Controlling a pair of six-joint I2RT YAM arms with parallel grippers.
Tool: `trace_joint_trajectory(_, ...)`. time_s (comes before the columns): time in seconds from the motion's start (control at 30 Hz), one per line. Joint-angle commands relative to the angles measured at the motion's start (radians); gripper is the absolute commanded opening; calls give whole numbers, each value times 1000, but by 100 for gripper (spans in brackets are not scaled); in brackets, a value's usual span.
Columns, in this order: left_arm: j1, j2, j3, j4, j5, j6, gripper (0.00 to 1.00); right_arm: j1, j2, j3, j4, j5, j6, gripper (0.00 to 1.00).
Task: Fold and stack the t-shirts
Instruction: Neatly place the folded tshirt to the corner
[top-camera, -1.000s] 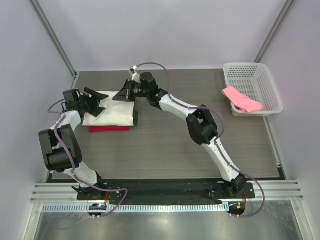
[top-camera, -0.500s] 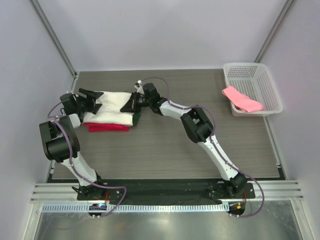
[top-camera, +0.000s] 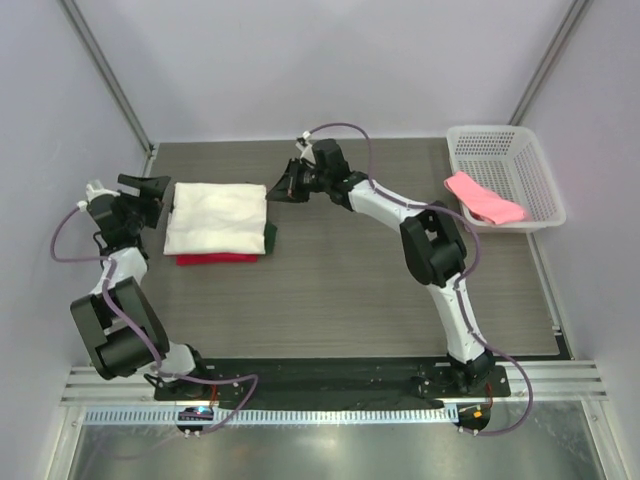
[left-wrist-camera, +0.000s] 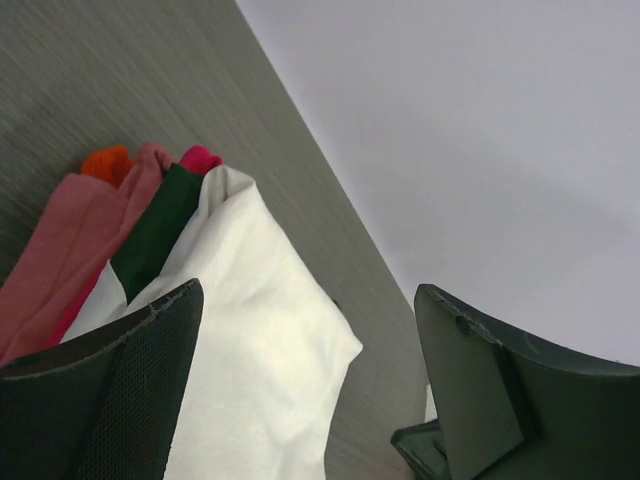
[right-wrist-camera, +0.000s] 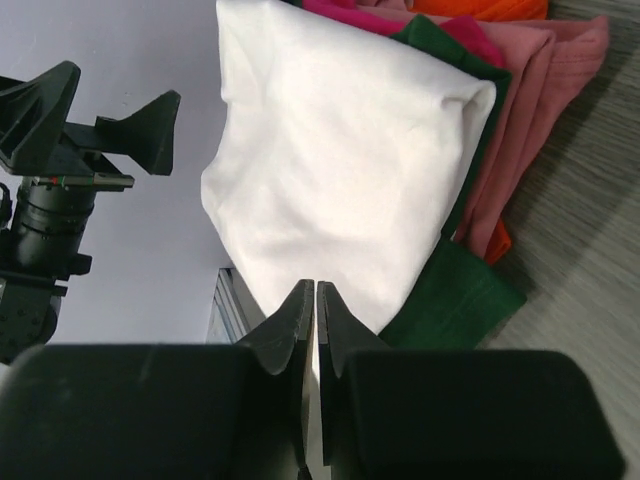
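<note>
The right gripper (right-wrist-camera: 308, 292) is pointing left with its two black fingers (right-wrist-camera: 292, 320) pressed together. It is hanging just beside the far right corner of a folded cream-white cloth shirt (right-wrist-camera: 340, 170). I cannot tell if it is touching the cloth.

The left gripper (left-wrist-camera: 310, 295) is sitting on the other side of the pile, near the left edge of the table. Its two fingers (left-wrist-camera: 110, 400) are spread wide apart and are pointing at the white shirt. They are not touching it.

The cream-white shirt is lying flat on top of a pile in the far left part of the grey wooden table (top-camera: 350, 300). A dark green part (right-wrist-camera: 450, 300) of the shirt is peeking out at its edge. Under it, a salmon cloth shirt (right-wrist-camera: 530, 110) and a bright red-pink cloth shirt (top-camera: 217, 258) are showing at the sides.

Well apart, in the far right corner, a white plastic mesh basket (top-camera: 500, 150) is standing. A pink cloth shirt (top-camera: 483, 198) is hanging over its near rim.
</note>
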Motion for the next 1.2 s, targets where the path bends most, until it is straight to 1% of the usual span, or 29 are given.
trace_joint_trajectory(0.0, -15, -79, 32, -43, -41, 30, 87, -32, -175, -82, -12, 34, -74, 13)
trace_joint_trajectory(0.03, -29, -102, 37, -63, -57, 71, 87, -44, -210, -137, -12, 43, -86, 14)
trace_joint_trajectory(0.07, -70, -151, 63, -138, -101, 129, 88, -73, -273, -189, -43, 66, -118, 16)
trace_joint_trajectory(0.1, -91, -170, 83, -184, -121, 130, 88, -85, -310, -190, -55, 85, -134, 18)
trace_joint_trajectory(0.17, -144, -202, 121, -259, -162, 205, 88, -118, -368, -246, -125, 121, -178, 22)
trace_joint_trajectory(0.2, -195, -222, 152, -311, -196, 219, 88, -142, -423, -260, -156, 166, -227, 26)
trace_joint_trajectory(0.23, -225, -228, 166, -328, -208, 243, 88, -156, -443, -278, -219, 187, -252, 29)
trace_joint_trajectory(0.27, -283, -233, 181, -365, -216, 257, 88, -167, -469, -286, -251, 212, -278, 31)
trace_joint_trajectory(0.3, -317, -233, 215, -390, -234, 268, 88, -190, -511, -295, -279, 261, -304, 35)
trace_joint_trajectory(0.33, -352, -233, 233, -399, -270, 283, 88, -200, -538, -323, -328, 295, -340, 37)
trace_joint_trajectory(0.37, -386, -228, 252, -439, -291, 315, 88, -210, -563, -341, -342, 321, -356, 40)
trace_joint_trajectory(0.4, -452, -217, 285, -483, -316, 334, 88, -231, -616, -389, -353, 344, -370, 48)
trace_joint_trajectory(0.43, -507, -210, 302, -508, -389, 350, 87, -242, -643, -413, -364, 385, -385, 49)
trace_joint_trajectory(0.47, -586, -205, 330, -543, -414, 392, 87, -253, -669, -441, -365, 404, -391, 51)
trace_joint_trajectory(0.53, -663, -182, 354, -575, -509, 426, 87, -286, -748, -516, -367, 441, -395, 60)
trace_joint_trajectory(0.57, -725, -174, 365, -594, -556, 439, 87, -299, -773, -541, -367, 447, -390, 62)
trace_joint_trajectory(0.63, -776, -132, 390, -600, -580, 464, 86, -325, -839, -600, -367, 453, -384, 67)
trace_joint_trajectory(0.67, -814, -112, 406, -606, -589, 469, 86, -348, -859, -620, -367, 471, -378, 74)
trace_joint_trajectory(0.7, -826, -92, 416, -609, -589, 478, 86, -358, -879, -659, -365, 488, -375, 77)
trace_joint_trajectory(0.73, -840, -40, 428, -612, -587, 482, 86, -369, -923, -677, -365, 510, -372, 78)
trace_joint_trajectory(0.83, -865, 58, 486, -643, -561, 498, 86, -392, -985, -739, -367, 566, -373, 78)
trace_joint_trajectory(0.87, -866, 130, 529, -666, -549, 508, 86, -398, -1021, -751, -367, 589, -375, 78)
trace_joint_trajectory(0.93, -868, 216, 584, -704, -543, 541, 86, -403, -1055, -783, -371, 596, -385, 78)
trace_joint_trajectory(0.97, -871, 299, 645, -753, -540, 547, 86, -403, -1089, -792, -374, 649, -390, 78)
trace_joint_trajectory(1.07, -877, 413, 757, -845, -514, 570, 86, -405, -1128, -825, -387, 695, -404, 79)
trace_joint_trajectory(1.1, -880, 468, 778, -859, -514, 571, 86, -405, -1146, -835, -390, 717, -410, 79)
trace_joint_trajectory(1.17, -888, 519, 815, -879, -508, 581, 86, -406, -1161, -843, -403, 738, -416, 80)
